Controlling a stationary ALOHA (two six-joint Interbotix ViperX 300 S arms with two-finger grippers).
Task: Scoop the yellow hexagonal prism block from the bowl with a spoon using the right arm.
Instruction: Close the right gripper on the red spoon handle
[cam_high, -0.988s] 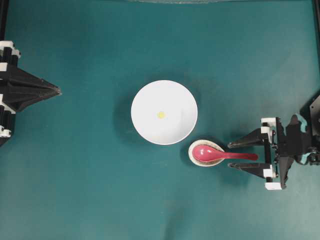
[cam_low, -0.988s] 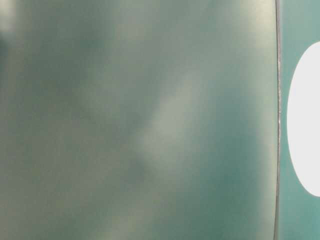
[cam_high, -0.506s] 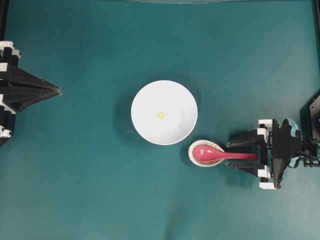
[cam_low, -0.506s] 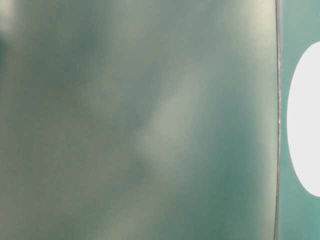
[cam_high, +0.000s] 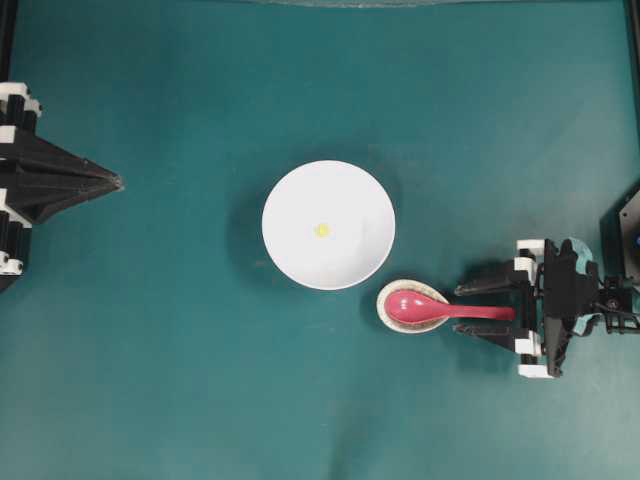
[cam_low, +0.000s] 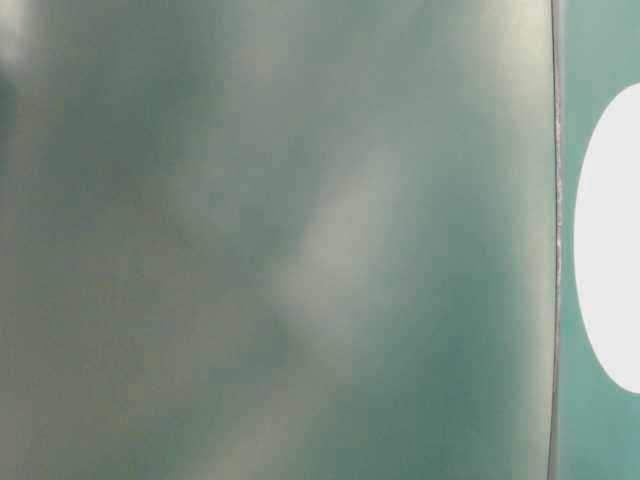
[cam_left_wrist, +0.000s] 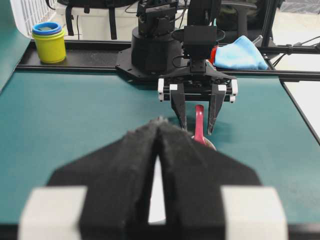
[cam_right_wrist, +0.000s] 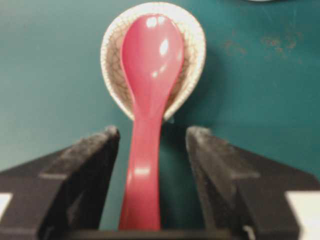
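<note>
The white bowl (cam_high: 300, 250) sits mid-table with the tiny yellow hexagonal prism block (cam_high: 322, 230) lying at its centre. To its lower right the pink-red spoon (cam_high: 412, 306) rests with its scoop in a speckled beige spoon rest (cam_high: 384, 298), its handle pointing right. My right gripper (cam_high: 460, 310) is open and straddles the handle without touching it. In the right wrist view the spoon (cam_right_wrist: 150, 65) runs between the fingers (cam_right_wrist: 95, 160), closer to the left one. My left gripper (cam_high: 116, 182) is shut and empty at the far left edge. The left wrist view shows its tips (cam_left_wrist: 159, 125) together.
Beyond the table's far edge, the left wrist view shows a yellow cup with a blue rim (cam_left_wrist: 49, 42), a blue cloth (cam_left_wrist: 240, 54) and the right arm's base (cam_left_wrist: 150, 50). The table-level view is blurred, with the bowl (cam_low: 610, 240) at its right edge.
The right gripper has dropped lower around the spoon's handle, its fingers now close on either side. In the last half second it barely moved. The left arm stayed still.
</note>
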